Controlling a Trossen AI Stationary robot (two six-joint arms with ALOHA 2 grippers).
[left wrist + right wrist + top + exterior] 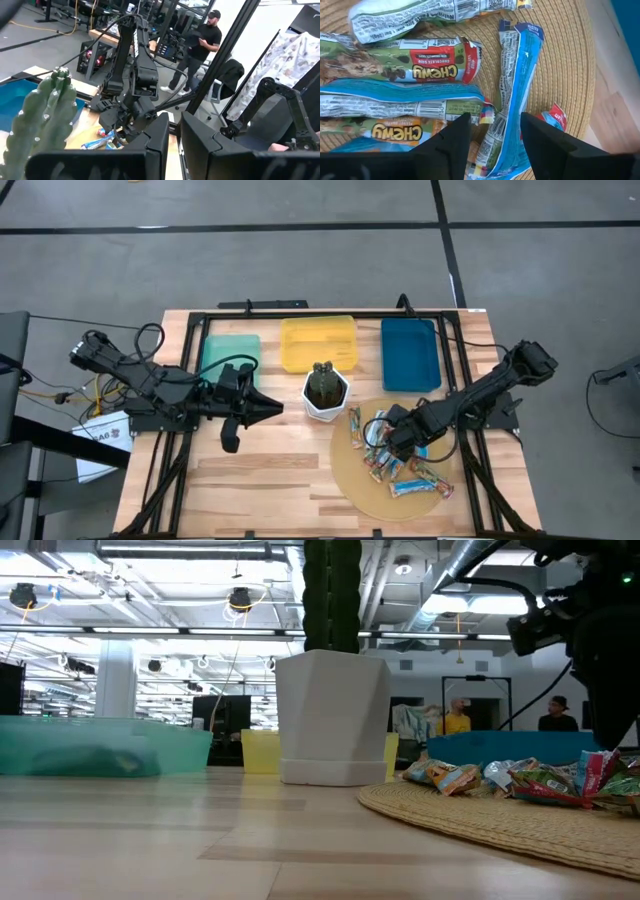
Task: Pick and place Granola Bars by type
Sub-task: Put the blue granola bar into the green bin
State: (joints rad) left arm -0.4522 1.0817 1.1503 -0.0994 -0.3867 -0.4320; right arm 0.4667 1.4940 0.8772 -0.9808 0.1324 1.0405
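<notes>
Several granola bars (395, 460) lie heaped on a round woven mat (350, 480) at the table's right. My right gripper (398, 442) hangs over the heap, pointing down, open. In the right wrist view its fingers (455, 142) stand on either side of the near end of a long blue-wrapped bar (517, 85); I see no touch. Beside that bar lie a green and red bar (420, 67) and an orange one (390, 131). My left gripper (275, 408) is shut and holds nothing. It points level toward the white pot (325, 395), left of it.
A white pot with a cactus (335, 715) stands mid-table, just left of the mat. Along the far edge sit a teal tray (230, 355), a yellow tray (318, 342) and a blue tray (410, 352). People stand in the room beyond (200, 45). Bare wood lies at the near left.
</notes>
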